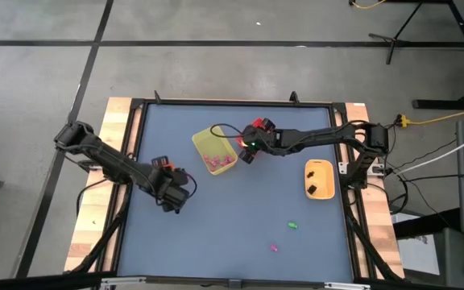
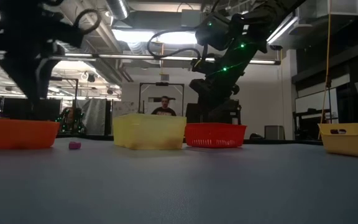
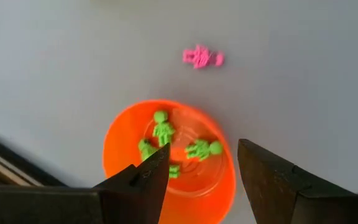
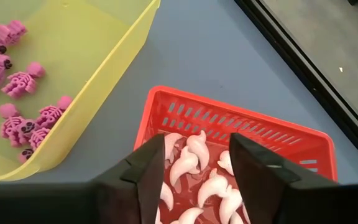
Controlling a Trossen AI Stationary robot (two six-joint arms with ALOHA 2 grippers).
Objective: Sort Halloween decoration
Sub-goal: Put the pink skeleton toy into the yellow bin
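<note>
At the near edge of the counter [image 1: 240, 242], two loose trinkets wait unsorted: a pink trinket [image 1: 274, 248] closest to the front rail and a green trinket [image 1: 293, 225] just behind it, well apart from every container.

Farther in on the left, the left claw [image 3: 197, 171] hangs spread and empty directly above an orange bowl [image 3: 120, 140] that holds several green skeleton figures [image 3: 161, 127]; another pink figure [image 3: 202, 57] lies on the bare surface just beside the bowl.

On the right side, a yellow tray [image 1: 319, 179] carries two black pieces [image 1: 314, 190].

Deeper still, the right claw [image 4: 194, 165] hovers over a red basket [image 4: 241, 121] filled with white ghost shapes [image 4: 185, 165]. Its fingers stand parted with nothing between them, so the drop of a white piece appears done, or all but done. Near the basket's side sits a yellow bin [image 4: 114, 68] holding a cluster of pink skeletons [image 4: 17, 81]. Beyond the counter, a person shows in the room behind.

To finish this step cleanly, the right arm would do best to lift straight up before swinging away, keeping its fingers clear of the basket's rim so the light basket is not dragged or tipped into the bin beside it. The strays at the front look like the next targets; each is tiny, so a grasp would call for a centred, low approach with the fingers straddling the piece.
</note>
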